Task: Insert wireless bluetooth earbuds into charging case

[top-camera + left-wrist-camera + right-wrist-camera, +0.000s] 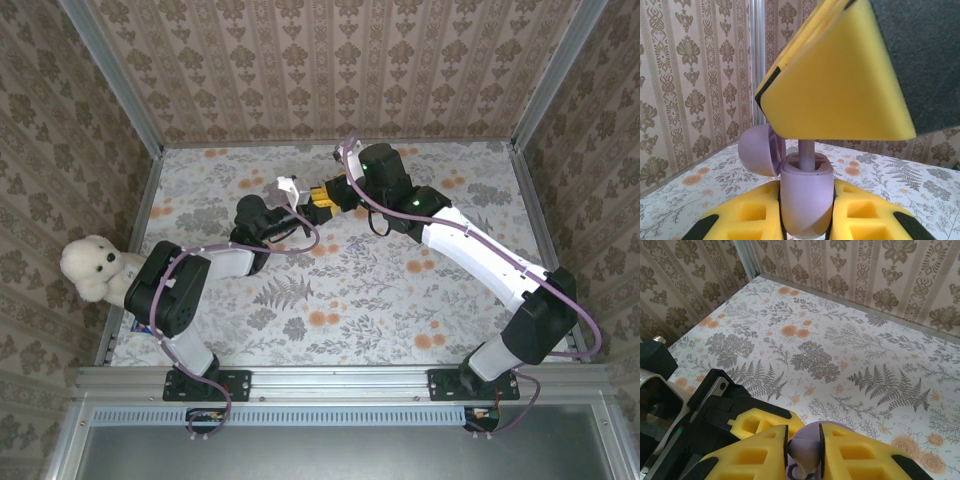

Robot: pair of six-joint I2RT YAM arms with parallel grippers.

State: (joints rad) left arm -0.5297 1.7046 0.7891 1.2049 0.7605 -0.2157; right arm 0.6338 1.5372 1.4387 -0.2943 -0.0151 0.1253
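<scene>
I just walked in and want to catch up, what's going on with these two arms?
The left gripper grips the lavender charging case with its lid flipped open. The right gripper pinches an earbud from above, its stem partly down in the case's slot, not yet seated.

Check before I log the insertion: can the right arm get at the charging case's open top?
Likely yes: the left gripper holds the charging case upright, lid swung aside, and the right gripper hangs above, its earbud reaching the opening.
</scene>
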